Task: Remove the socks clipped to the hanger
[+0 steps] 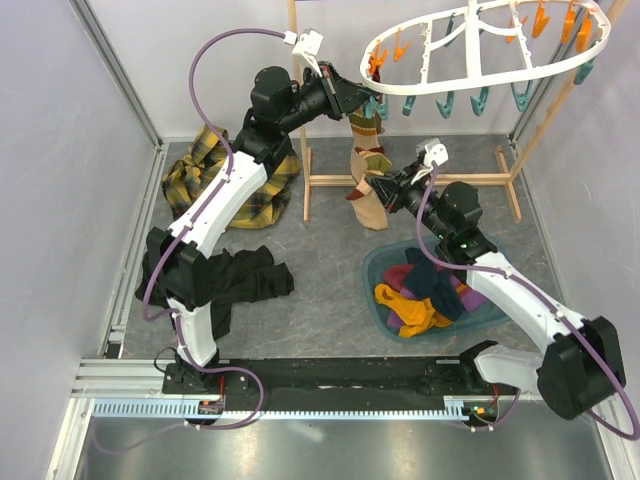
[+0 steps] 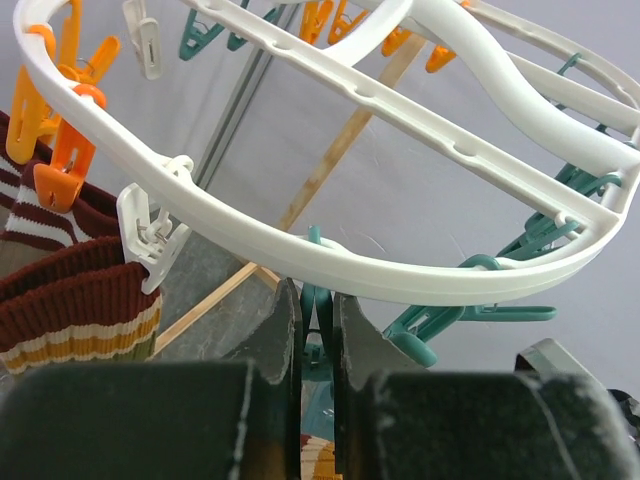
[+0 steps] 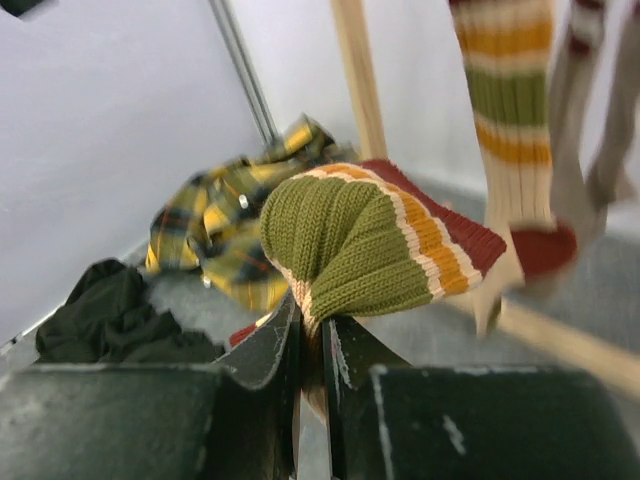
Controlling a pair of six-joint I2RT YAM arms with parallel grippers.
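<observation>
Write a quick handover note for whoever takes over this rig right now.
Left end effector: shut on a teal clip under the hanger rim.
Right end effector: shut on a striped sock already free of its clip.
Done: several socks lie in the basin.
To do: unclip at least a second sock beside it; drop them in the basin.

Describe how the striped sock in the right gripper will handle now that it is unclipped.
Likely floppy: the striped sock bunches and folds over the right gripper. Probably light, ribbed knit, so it should drape, not roll.
</observation>
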